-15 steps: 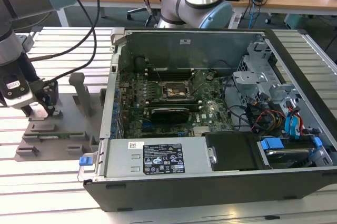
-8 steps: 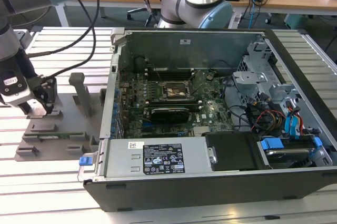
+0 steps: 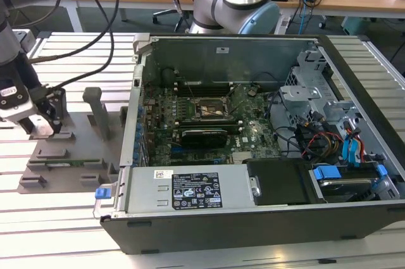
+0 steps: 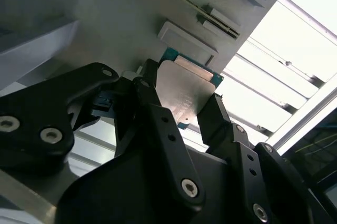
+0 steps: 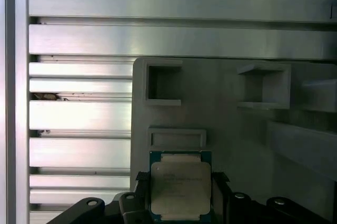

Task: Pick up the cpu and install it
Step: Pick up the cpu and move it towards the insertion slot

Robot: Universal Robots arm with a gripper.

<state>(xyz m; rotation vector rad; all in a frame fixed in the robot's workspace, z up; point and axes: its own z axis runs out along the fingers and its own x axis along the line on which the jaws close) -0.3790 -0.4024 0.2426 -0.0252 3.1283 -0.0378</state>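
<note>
Where the grey holder plate (image 3: 71, 155) lies at the exterior view's left, right beside the open computer case (image 3: 190, 234), the gripper (image 3: 43, 128) sits low over it. Its fingers (image 4: 149, 95) are about half open against opposite edges of the cpu (image 4: 184, 92) (image 5: 180, 187), seen in both wrist views.

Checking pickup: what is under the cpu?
The cpu, flanked by the jaws of the gripper, lies over the grey fixture plate. Directly beneath it the plate is covered, so any seat is hidden.
</note>
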